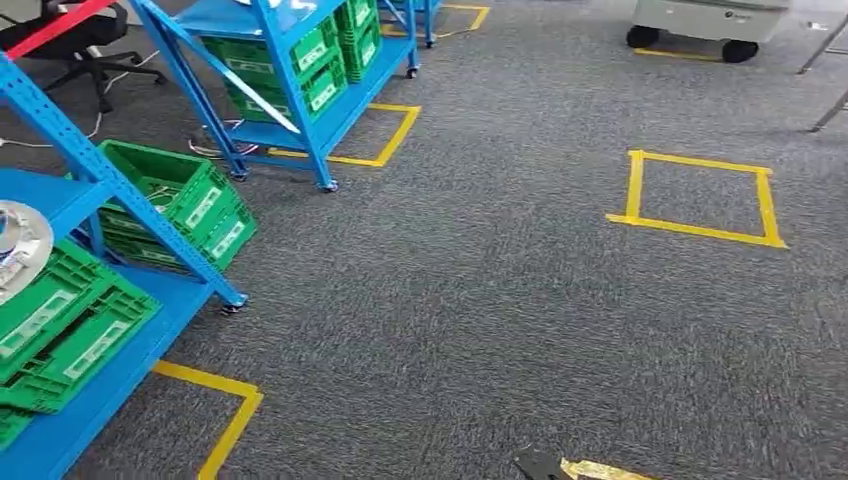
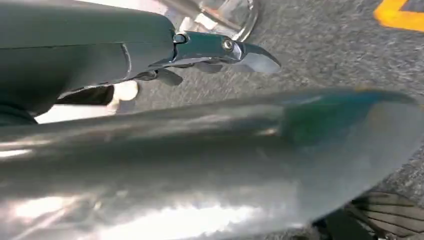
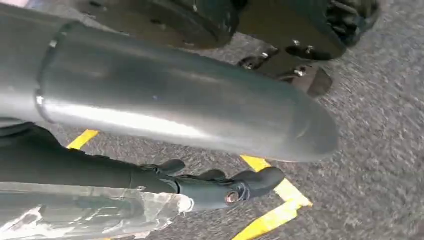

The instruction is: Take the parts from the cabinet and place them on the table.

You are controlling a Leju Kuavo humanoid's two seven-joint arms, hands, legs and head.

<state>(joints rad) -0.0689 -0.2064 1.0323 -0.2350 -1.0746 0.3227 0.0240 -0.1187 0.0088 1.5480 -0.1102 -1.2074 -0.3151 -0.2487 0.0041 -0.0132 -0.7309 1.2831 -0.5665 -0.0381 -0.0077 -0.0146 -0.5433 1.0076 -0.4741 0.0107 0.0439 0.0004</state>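
with both hands seemingly holding a bagged part, the left hand (image 2: 220,52) by clear wrap and the right hand (image 3: 225,187) over a plastic-wrapped part (image 3: 90,212), walk steadily across the carpet (image 1: 500,300), keeping both grips firm until the surface appears.

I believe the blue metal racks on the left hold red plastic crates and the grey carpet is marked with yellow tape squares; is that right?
Not quite: the plastic crates on the blue metal racks are green, not red, as the head view shows. The rest stands: the racks are on the left, and the grey carpet is marked with yellow tape squares.
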